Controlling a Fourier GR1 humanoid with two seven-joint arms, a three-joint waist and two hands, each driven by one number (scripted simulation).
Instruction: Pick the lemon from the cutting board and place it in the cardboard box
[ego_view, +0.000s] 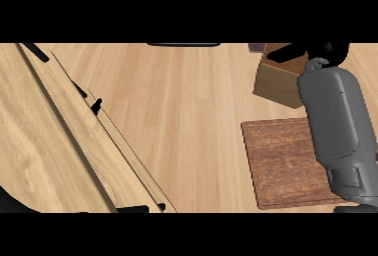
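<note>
We observed right robot hand (325, 51) above cardboard box (279, 82), finger state indeterminate. Lemon hidden; we could not locate it. Cutting board (288, 160) lay near box on desk (184, 125).

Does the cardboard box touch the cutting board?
Apart. The head view shows a strip of bare counter between the cardboard box and the far edge of the cutting board.

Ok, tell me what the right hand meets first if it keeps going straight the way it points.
Probably the cardboard box: the right hand already shows over its top, though depth is unclear.
</note>
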